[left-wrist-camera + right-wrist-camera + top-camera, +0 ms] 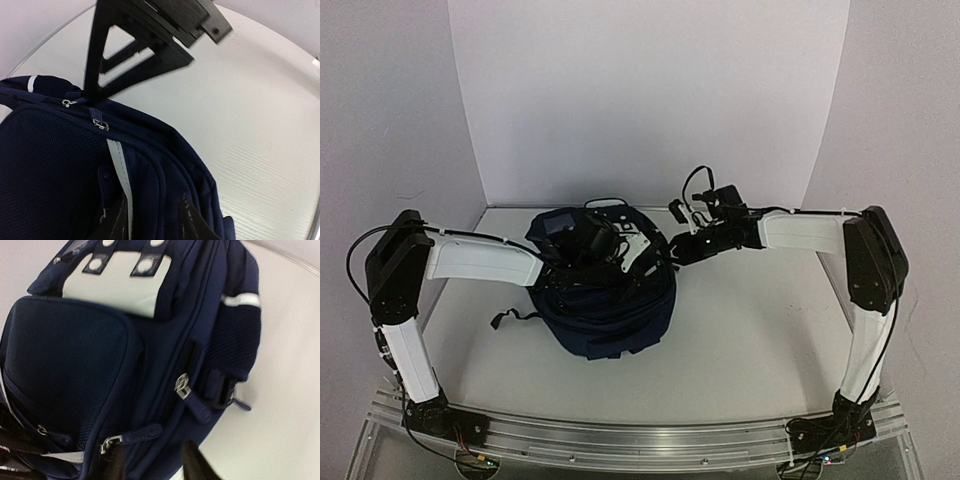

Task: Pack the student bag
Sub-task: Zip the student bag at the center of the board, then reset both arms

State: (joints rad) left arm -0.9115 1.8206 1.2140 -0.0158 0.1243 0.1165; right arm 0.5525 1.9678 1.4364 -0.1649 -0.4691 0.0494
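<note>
The student bag (608, 300), a navy-blue backpack, lies in the middle of the white table. My left gripper (588, 240) reaches over its top from the left. In the left wrist view the left gripper (155, 227) is open, its dark fingers (114, 225) astride a piped seam beside a white stripe (117, 162). My right gripper (672, 250) comes in from the right. In the right wrist view the right gripper (152, 465) is open over the bag's side, close to a zipper pull (145, 434). The white patch (117, 285) shows above the front pocket.
White walls close the table on three sides. A black strap (510, 317) trails from the bag's left. An aluminium rail (640, 440) runs along the near edge. The right arm's black gripper frame (150, 45) hangs above the bag in the left wrist view.
</note>
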